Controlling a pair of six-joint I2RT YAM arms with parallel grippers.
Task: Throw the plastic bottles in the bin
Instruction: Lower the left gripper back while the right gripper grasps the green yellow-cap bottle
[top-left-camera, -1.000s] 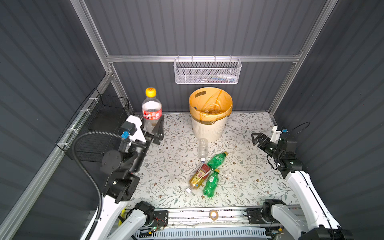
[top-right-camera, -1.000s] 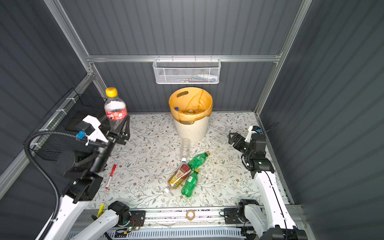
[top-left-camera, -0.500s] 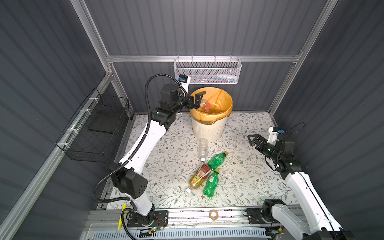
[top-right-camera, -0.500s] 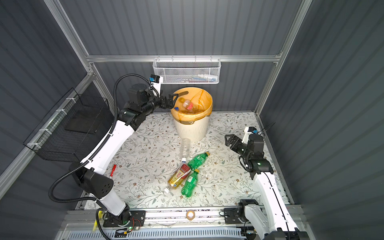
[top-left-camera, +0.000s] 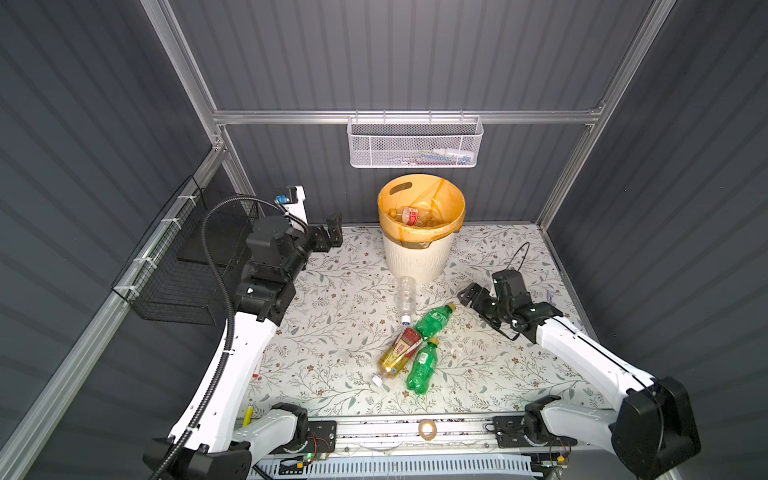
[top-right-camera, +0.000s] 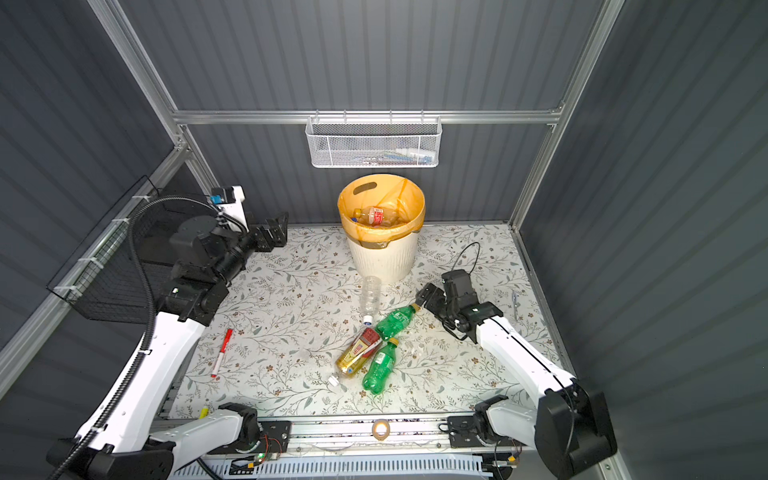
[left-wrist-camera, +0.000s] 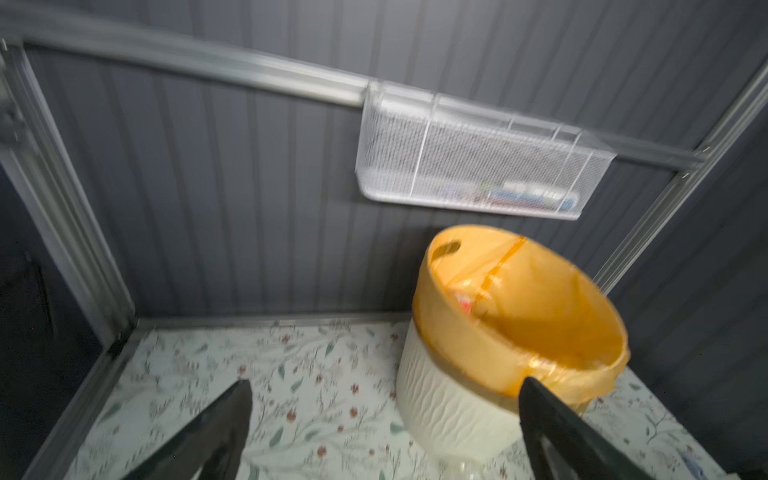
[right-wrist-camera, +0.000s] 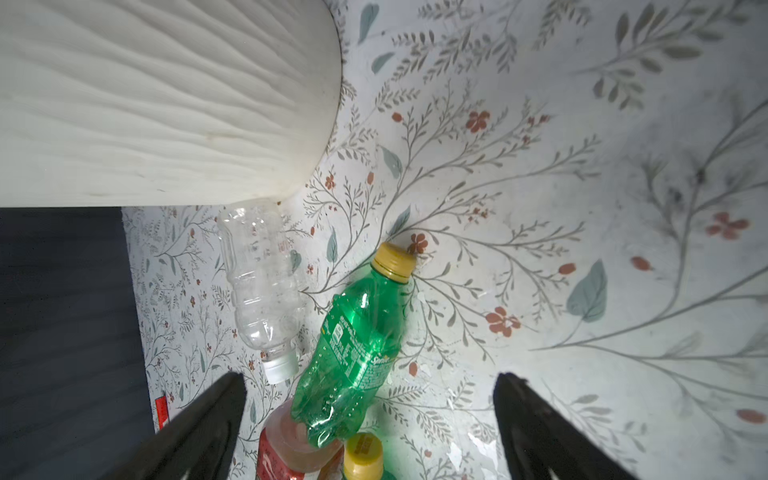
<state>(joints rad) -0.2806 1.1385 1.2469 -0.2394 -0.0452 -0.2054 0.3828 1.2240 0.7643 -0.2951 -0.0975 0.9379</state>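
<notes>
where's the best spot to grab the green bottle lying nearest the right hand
Take the green bottle around its upper body, just below the shoulder, with the right hand coming down from above, jaws across its width. It lies on its side, cap toward the hand, and its base overlaps the amber bottle, crowding that end.

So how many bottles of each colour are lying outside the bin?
Green bottles: 2
Clear bottle: 1
Amber bottle: 1
Total: 4
</notes>
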